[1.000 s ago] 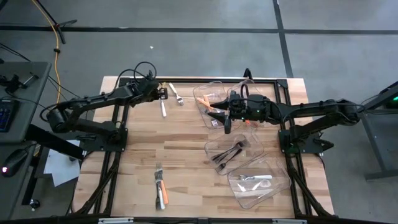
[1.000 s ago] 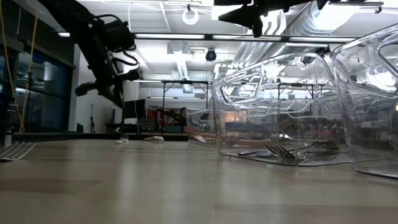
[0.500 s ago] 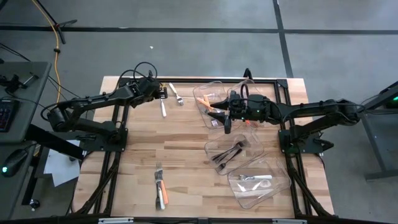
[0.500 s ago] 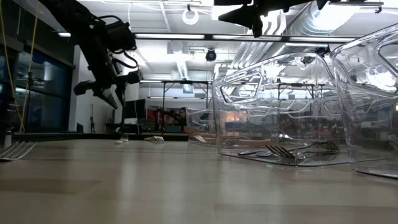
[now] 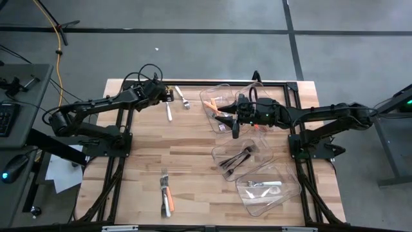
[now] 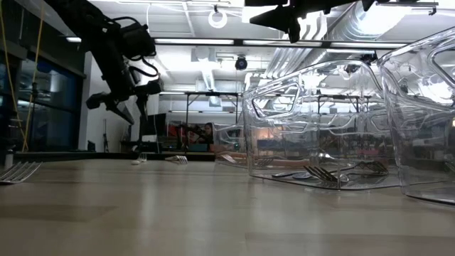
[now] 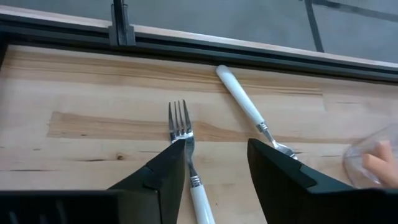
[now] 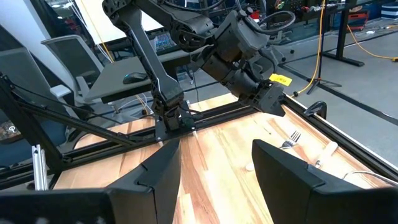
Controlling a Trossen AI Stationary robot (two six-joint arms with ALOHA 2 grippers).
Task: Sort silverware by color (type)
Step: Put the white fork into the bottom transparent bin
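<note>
Top-down view: wooden table (image 5: pixel 193 151) w/ two dark arms. Left gripper (image 5: pixel 168 97) hovers over the far-left part of the table, fingers (image 7: pixel 165 174) spread apart, nothing between them — a white-handled fork (image 7: pixel 186 158) lies on the wood directly below, tines pointing to the far edge; a second white-handled utensil (image 7: pixel 249 109) lies just beside it at an angle, not touching. In the top-down view these two appear as the pair near the far edge (image 5: pixel 169 109) and (image 5: pixel 183 98). Right gripper (image 5: pixel 234 128) hangs at the near edge of the far clear bin (image 5: pixel 215 90), jaws parted & empty, per wrist view. That bin holds orange-handled pieces (image 5: pixel 219 111). Middle bin (image 5: pixel 265 151) holds dark/plain metal forks (image 5: pixel 237 160); near bin (image 5: pixel 288 193) holds white-handled pieces (image 5: pixel 264 184). Loose group near the table's front-left: a metal fork, an orange-handled piece & a white-handled piece (image 5: pixel 166 193), lying close together, roughly parallel. Table-level view: left gripper (image 6: pixel 131 107) well above the tabletop, jaws apart; fork tines (image 6: pixel 18 171) at the left edge; bins (image 6: pixel 320 121) on the right w/ metal forks inside (image 6: pixel 320 173).
</note>
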